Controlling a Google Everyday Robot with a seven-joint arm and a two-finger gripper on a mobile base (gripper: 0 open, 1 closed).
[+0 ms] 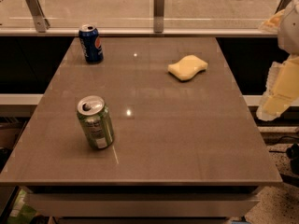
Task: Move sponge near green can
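Table (163, 139) with one sponge (188, 67) lying far right on it, well apart from the green can (96, 122) at near left.

Table: one, flat, rectangular, with a glossy grey-brown top showing light reflections. Gripper (275, 97): one, cream-coloured and blocky, hanging off the table's right side at the edge of the view, touching nothing; whether it is apart or together cannot be told. Green can: one, a metal cylinder standing upright, with a silver top, an open pull-tab hole and a white label patch. Sponge: one, pale yellow soft foam, a flat pad with a wavy, curved outline, lying flat. Blue can (91, 44): one, upright at the far left corner.
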